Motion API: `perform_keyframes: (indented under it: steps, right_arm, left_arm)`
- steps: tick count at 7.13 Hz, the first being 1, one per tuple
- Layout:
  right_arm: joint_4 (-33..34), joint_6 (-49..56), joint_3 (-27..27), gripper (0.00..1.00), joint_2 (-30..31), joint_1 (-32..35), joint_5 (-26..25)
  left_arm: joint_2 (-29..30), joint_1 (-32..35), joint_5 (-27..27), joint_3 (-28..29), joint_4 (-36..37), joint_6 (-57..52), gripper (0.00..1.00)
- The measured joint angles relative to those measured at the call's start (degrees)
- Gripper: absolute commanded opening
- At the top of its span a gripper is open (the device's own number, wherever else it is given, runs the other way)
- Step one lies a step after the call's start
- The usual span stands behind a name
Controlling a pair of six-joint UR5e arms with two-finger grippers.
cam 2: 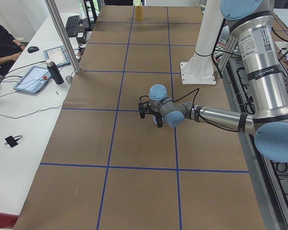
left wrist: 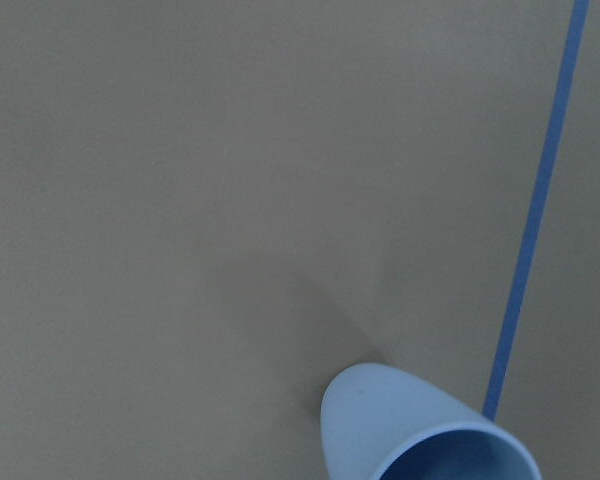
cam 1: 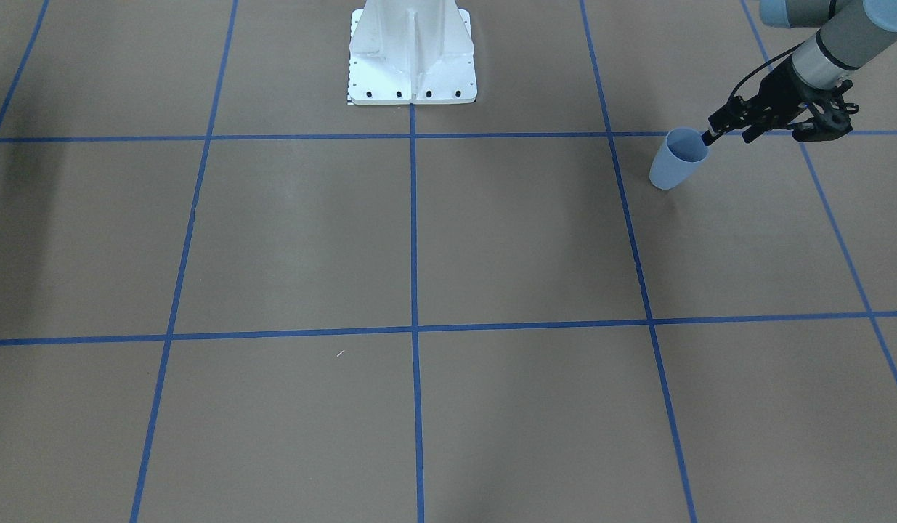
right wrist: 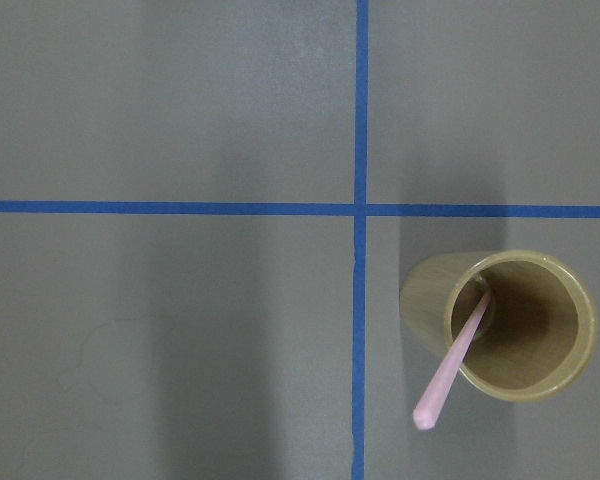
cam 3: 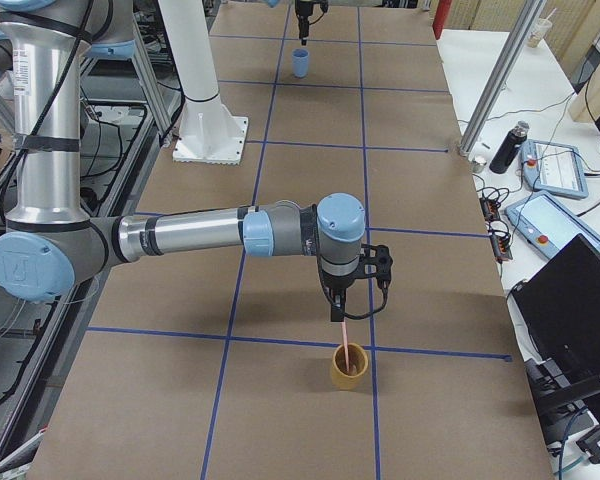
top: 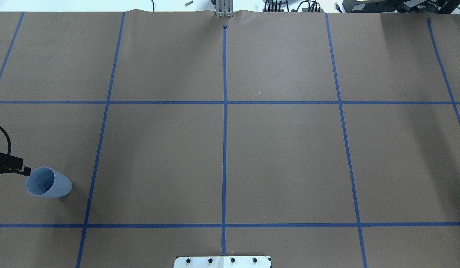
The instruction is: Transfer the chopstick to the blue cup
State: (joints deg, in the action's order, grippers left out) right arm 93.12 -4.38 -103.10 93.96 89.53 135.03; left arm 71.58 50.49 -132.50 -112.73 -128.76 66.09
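Brown paper (top: pixel 289 156) gridded with blue tape (top: pixel 225 149) covers my table, and a white side desk (cam 2: pixel 19 120) with tablets (cam 2: pixel 34 78) runs along one edge. My left gripper (cam 1: pixel 709 136) hovers with its tips close by the rim of the blue cup (cam 1: pixel 677 163), which stands just below them. It is spread wide open. My right gripper (cam 3: pixel 337 300) hangs directly over the tan cup (right wrist: pixel 540 330). The pink chopstick (right wrist: pixel 455 360) leans in that cup and rises toward my fingertips; they do not pinch it.
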Motion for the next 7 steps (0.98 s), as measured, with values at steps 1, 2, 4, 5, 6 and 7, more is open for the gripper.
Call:
perform_keyframes:
  steps: [1, 2, 4, 5, 6, 7]
  right_arm:
    - [0.03, -0.01, 0.04, 1.00, 0.00, -0.09, 0.12]
    - [0.04, -0.03, 0.10, 1.00, 0.00, -0.22, 0.19]
    - [0.04, -0.07, 0.37, 1.00, -0.01, -0.41, 0.23]
    - [0.04, -0.04, 0.60, 1.00, 0.01, -0.46, 0.25]
    - [0.04, -0.02, 0.75, 1.00, 0.08, -0.48, 0.33]
    - [0.04, -0.07, 0.83, 1.00, 0.11, -0.49, 0.46]
  left_arm:
    - [0.11, -0.68, 0.01, 0.21, -0.01, 0.03, 0.97]
    - [0.33, -1.13, 0.00, 0.52, -0.01, 0.06, 0.97]
    - [1.36, -2.16, -0.02, 1.75, 0.00, 0.11, 0.97]
    - [1.96, -2.94, -0.05, 2.49, 0.00, 0.15, 0.81]
    - [2.36, -3.42, -0.10, 2.97, 0.00, 0.20, 0.43]
    - [2.64, -3.64, -0.14, 3.24, 0.02, 0.56, 0.12]
